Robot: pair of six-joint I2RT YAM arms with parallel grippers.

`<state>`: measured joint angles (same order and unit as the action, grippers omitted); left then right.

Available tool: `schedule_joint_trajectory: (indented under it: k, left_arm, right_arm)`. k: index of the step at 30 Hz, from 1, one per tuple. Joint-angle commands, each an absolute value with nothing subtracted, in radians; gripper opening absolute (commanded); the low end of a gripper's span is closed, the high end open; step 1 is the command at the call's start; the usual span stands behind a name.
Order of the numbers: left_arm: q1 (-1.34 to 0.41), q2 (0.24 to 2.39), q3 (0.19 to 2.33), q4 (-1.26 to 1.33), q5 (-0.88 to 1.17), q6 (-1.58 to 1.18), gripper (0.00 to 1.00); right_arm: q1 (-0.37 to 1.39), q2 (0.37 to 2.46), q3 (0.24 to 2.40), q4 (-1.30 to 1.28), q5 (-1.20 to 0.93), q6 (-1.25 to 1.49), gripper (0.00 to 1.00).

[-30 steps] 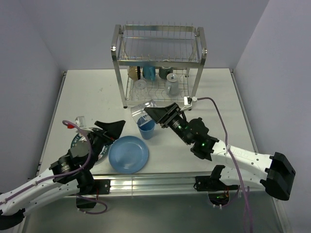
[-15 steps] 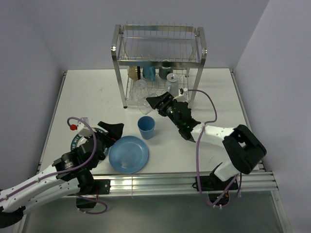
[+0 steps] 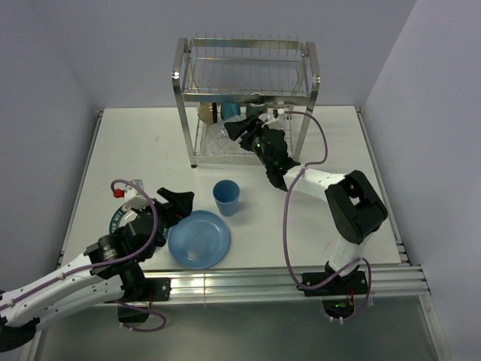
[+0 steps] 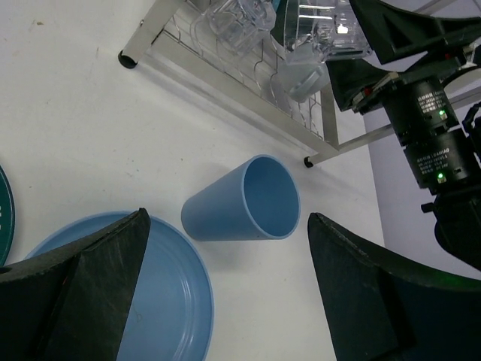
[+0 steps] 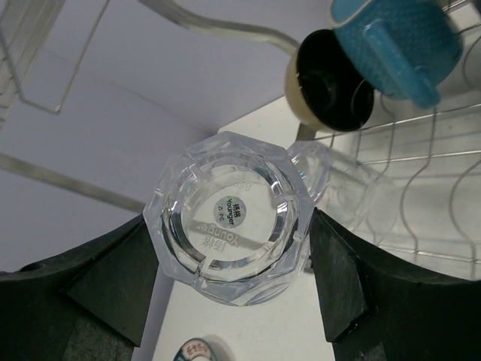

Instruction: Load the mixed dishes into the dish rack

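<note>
The right pincer (image 5: pixel 229 263) grips 1 clear glass (image 5: pixel 229 218) by its sides, jaws spread wide around it, over the lower tier of the dish rack (image 3: pixel 245 90). A 2nd clear glass (image 5: pixel 338 177) sits just beside it, with the cream cup (image 5: pixel 331 79) and pale blue mug (image 5: pixel 398 37) farther in. The left pincer (image 3: pixel 176 204) gapes wide, holding nothing, over the blue plate (image 3: pixel 198 239) on the table (image 3: pixel 143 150). The blue tumbler (image 3: pixel 225 197) stands upright just beyond that plate.

Steel rack (image 3: pixel 179 90) stands far on the table; cream cup (image 5: pixel 331 79) and blue mug (image 5: pixel 394 37) on its lower tier. One clear glass (image 5: pixel 229 218) held at rack front. Tumbler (image 3: pixel 226 197) upright, just beside blue plate (image 3: pixel 198 238).
</note>
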<state>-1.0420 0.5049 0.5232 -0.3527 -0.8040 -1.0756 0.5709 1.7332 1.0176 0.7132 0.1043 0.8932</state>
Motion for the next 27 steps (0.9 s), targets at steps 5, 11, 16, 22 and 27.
schedule_joint_trajectory:
  k: [5, 11, 16, 22, 27]
  left_arm:
    - [-1.043, 0.609, 0.577, -0.265, -0.753, -0.973, 0.92]
    - [-1.035, 0.676, 0.577, -0.213, -0.723, -0.953, 0.92]
    - [-1.02, 0.718, 0.568, -0.19, -0.701, -0.951, 0.93]
    - [-0.993, 0.759, 0.577, -0.192, -0.66, -0.977, 0.93]
    - [-0.98, 0.798, 0.592, -0.184, -0.634, -0.983, 0.93]
  right_arm:
    - [0.531, 1.787, 1.097, 0.689, 0.166, 0.793, 0.0]
    - [0.508, 1.793, 1.098, 0.667, 0.195, 0.749, 0.0]
    - [0.494, 1.792, 1.091, 0.669, 0.183, 0.723, 0.0]
    - [0.489, 1.831, 1.161, 0.572, 0.212, 0.646, 0.0]
    - [0.489, 1.876, 1.225, 0.532, 0.241, 0.574, 0.0]
